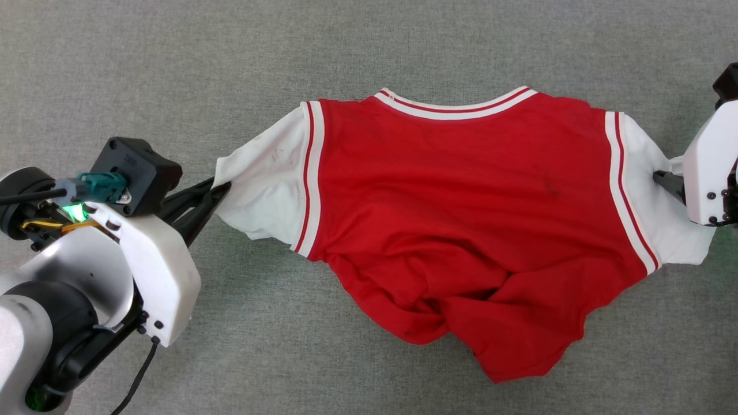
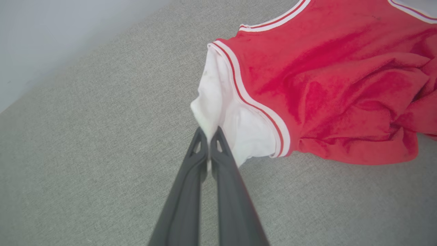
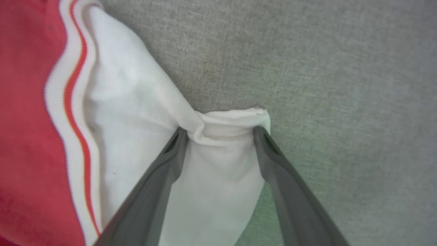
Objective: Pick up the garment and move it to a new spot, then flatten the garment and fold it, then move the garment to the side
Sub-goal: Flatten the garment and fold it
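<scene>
The garment (image 1: pixel 450 190) lies back side up on the grey surface, its collar toward the far side, and its lower red hem is bunched in folds toward me. My left gripper (image 1: pixel 222 190) is shut on the tip of the left white sleeve (image 2: pixel 218 102), with the fingertips (image 2: pixel 209 135) pinched together on the fabric. At the right edge, my right gripper (image 1: pixel 662 177) stands open over the right white sleeve (image 3: pixel 129 112). Its two fingers (image 3: pixel 221 132) are spread wide, and the sleeve's cuff lies between them.
Grey woven cloth (image 1: pixel 173 69) covers the whole work surface around the garment. In the left wrist view a pale wall (image 2: pixel 51 27) rises beyond the surface's far edge. There is free room on every side of the shirt.
</scene>
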